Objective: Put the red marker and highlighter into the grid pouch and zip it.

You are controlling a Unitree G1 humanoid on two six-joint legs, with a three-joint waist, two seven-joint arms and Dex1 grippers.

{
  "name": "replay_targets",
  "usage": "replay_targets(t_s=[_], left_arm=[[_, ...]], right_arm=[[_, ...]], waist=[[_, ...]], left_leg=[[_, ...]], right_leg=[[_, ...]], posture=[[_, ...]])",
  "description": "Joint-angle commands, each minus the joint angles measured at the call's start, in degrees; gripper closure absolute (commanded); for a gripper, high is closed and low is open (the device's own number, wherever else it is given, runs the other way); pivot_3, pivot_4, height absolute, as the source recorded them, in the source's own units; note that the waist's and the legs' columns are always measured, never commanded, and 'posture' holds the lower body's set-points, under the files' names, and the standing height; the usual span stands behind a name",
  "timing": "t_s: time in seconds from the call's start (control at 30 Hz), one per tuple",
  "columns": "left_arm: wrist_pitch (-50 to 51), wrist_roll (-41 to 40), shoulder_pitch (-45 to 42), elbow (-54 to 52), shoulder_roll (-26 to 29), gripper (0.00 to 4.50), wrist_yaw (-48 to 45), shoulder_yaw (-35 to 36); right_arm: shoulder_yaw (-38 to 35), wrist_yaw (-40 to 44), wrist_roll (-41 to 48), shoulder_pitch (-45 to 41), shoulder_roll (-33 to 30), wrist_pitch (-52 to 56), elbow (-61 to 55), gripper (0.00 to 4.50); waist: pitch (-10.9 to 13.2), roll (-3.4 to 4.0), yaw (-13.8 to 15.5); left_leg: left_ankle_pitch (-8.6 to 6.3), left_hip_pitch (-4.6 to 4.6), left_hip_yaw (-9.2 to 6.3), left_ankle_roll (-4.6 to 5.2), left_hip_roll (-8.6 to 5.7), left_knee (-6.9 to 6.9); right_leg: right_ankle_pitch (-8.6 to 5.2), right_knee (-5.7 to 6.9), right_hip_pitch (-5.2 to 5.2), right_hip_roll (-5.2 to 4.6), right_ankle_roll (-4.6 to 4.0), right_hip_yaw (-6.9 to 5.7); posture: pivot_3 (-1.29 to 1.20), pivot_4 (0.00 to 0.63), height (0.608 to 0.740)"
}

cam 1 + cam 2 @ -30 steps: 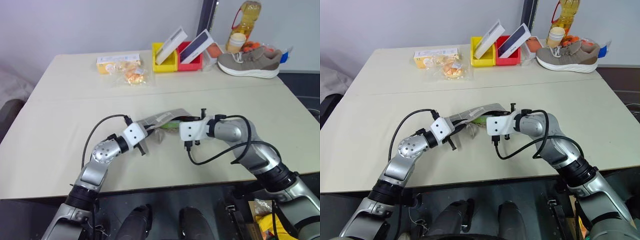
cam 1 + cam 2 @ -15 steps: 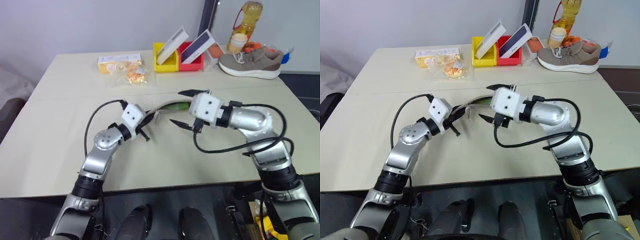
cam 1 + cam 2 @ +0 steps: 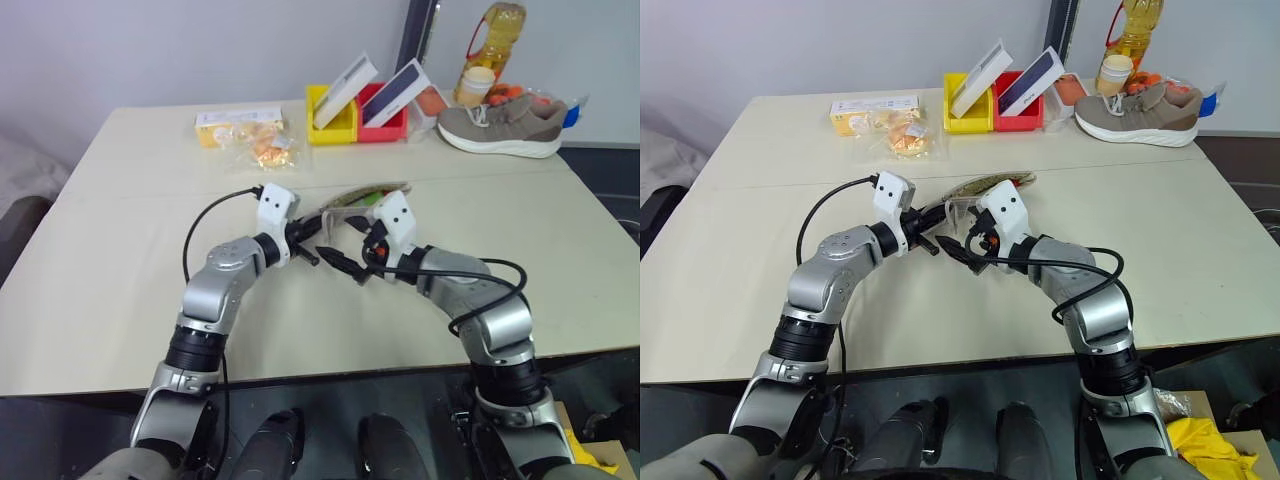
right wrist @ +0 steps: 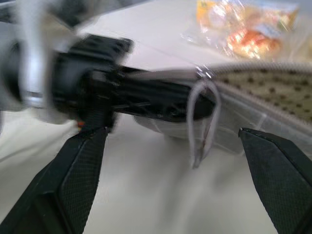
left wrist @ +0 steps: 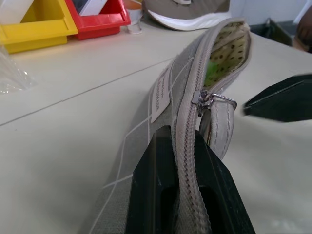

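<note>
Table [image 3: 120,260] | grid pouch [image 3: 365,195] on edge | L end effector [image 3: 305,240] pinching it | R end effector [image 3: 352,252] spread

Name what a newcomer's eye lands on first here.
The grid pouch, held up over the table's middle by the left pincer clamped on its zipper edge, mouth gaping. The right pincer spread wide at the zipper pull. Behind, the yellow bin and red bin.

white label on the grid pouch [image 5: 161,95], its print too small to read
</note>
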Motion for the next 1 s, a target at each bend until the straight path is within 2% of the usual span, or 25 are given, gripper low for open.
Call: replay_targets(t_s=[0.03,0.2,0.23,0.3,0.53,0.73,1.0], left_arm=[[1.49,-2.99,-0.9,-3.84,-0.79,4.5,-0.06,1.39],[4.03,-5.6,-0.35,-6.22,-0.65,4.5,-0.37,1.88],[4.34,-6.02,-0.2,-6.55,-0.57,4.5,-0.38,1.87],[4.71,-6.29,0.12,-6.89,-0.24,4.5,-0.31,1.66],[4.52,-6.4,-0.17,-6.18,0.47,4.5,0.07,1.68],[-0.41,-2.66,-0.37,-4.41,2.28,4.5,0.72,0.45],[-9.38,2.0,1.34,-2.52,6.38,4.5,-1.83,-1.58]], right_arm=[[1.58,-2.2,-0.76,-1.39,1.19,-1.19,1.27,0.04],[2.22,-3.95,-0.9,-2.01,2.11,-2.14,2.57,0.04],[2.06,-4.07,-0.67,-2.13,2.19,-2.26,2.73,0.27],[1.53,-4.33,-0.17,-2.36,2.33,-2.38,2.87,0.9],[0.3,-5.06,0.09,-2.59,1.66,-2.42,2.46,4.45],[-1.65,-5.66,-1.01,-2.87,-2.41,-1.8,1.03,4.45],[-9.38,-6.36,-2.49,-6.36,-13.31,-2.86,3.89,4.45]], waist=[[0.0,0.0,-0.12],[0.0,0.0,-0.2],[0.0,0.0,-0.21],[0.0,0.0,-0.23],[0.0,0.0,-0.21],[0.0,0.0,-0.2],[0.0,0.0,-0.14]], left_leg=[[0.0,0.0,0.0,0.0,0.01,0.0],[0.0,0.0,0.0,0.0,0.02,-0.01],[0.0,0.0,0.0,0.0,0.02,-0.01],[0.0,0.0,0.0,0.0,0.02,-0.01],[0.0,0.0,0.0,0.0,0.03,-0.01],[0.0,0.0,0.01,0.0,0.03,-0.01],[0.0,0.0,0.04,0.0,0.03,-0.02]], right_leg=[[0.0,0.0,0.0,0.01,0.0,0.0],[0.0,0.02,-0.02,0.01,0.0,0.0],[0.0,0.02,-0.03,0.02,0.0,0.0],[0.0,0.02,-0.03,0.03,0.0,0.0],[0.0,0.02,-0.02,0.04,0.0,0.01],[0.0,0.02,-0.02,0.04,0.0,0.01],[0.0,0.0,-0.01,0.01,0.0,0.02]], posture=[[0.0,0.15,0.74],[0.0,0.15,0.74],[0.0,0.15,0.74],[0.0,0.15,0.74],[0.0,0.15,0.74],[0.0,0.15,0.74],[0.0,0.15,0.74]])
